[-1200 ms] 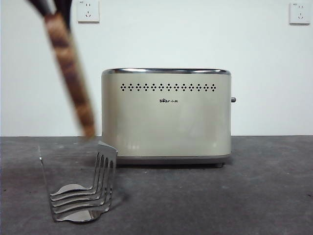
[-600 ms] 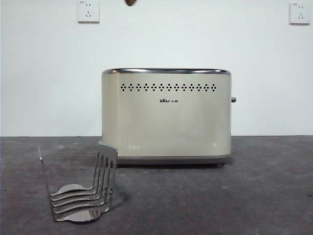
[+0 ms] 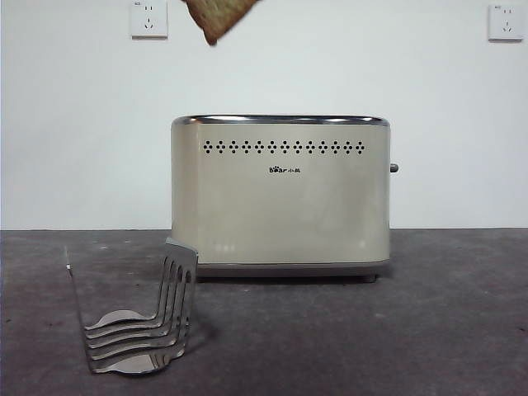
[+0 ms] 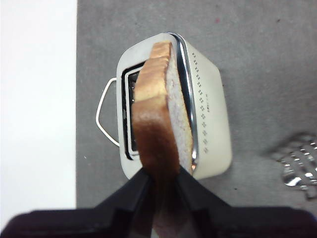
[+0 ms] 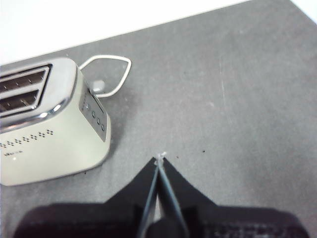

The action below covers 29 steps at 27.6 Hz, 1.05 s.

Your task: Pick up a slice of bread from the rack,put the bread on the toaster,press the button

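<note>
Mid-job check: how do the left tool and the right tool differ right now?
The left tool is shut on the slice of bread, holding it edge-up high above the toaster; the right tool is shut on nothing. The left tool hangs over the toaster's slots, while the right tool waits over bare table beside the toaster's control end. Both have black jaws, but only the right tool's are closed to a narrow point.

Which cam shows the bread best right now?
Left wrist view: the bread fills the middle of the frame, held edge-on by the left gripper above the toaster. Front view catches only a corner at the top edge. Right wrist view shows none.
</note>
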### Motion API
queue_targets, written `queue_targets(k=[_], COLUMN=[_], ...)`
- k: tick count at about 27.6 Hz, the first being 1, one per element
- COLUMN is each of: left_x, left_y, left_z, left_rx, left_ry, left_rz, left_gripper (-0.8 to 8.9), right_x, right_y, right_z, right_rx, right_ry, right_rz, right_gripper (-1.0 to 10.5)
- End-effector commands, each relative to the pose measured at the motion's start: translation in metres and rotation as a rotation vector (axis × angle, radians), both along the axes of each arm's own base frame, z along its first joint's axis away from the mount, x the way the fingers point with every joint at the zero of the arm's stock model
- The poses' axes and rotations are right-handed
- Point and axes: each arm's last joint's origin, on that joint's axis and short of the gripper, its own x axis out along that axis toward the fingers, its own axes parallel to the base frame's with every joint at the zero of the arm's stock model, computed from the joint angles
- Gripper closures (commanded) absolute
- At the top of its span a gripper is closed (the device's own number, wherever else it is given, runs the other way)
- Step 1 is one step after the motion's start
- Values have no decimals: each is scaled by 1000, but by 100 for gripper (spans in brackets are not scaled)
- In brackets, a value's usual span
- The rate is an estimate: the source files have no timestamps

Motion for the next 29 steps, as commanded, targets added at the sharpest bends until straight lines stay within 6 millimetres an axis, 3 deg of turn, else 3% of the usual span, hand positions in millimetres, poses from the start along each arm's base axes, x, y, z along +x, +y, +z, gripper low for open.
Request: queue_targets(k=[1,19,29], left_x=[12,76,95], left_y=[-9,-56,-64], left_z=[-3,-50,-71], left_rx=[8,47,96], left_ry=[-46,6,40], left_rz=[-33,-35,-4], left_gripper=[821,822,822], right_x=[-1,-4,-4], right_y=[0,0,0], right_z=[2,-5,-5], right_rx=[-11,-42,-43], right_ry=[-7,64,70], right_rz=[7,4,1], right_gripper=[946,946,946])
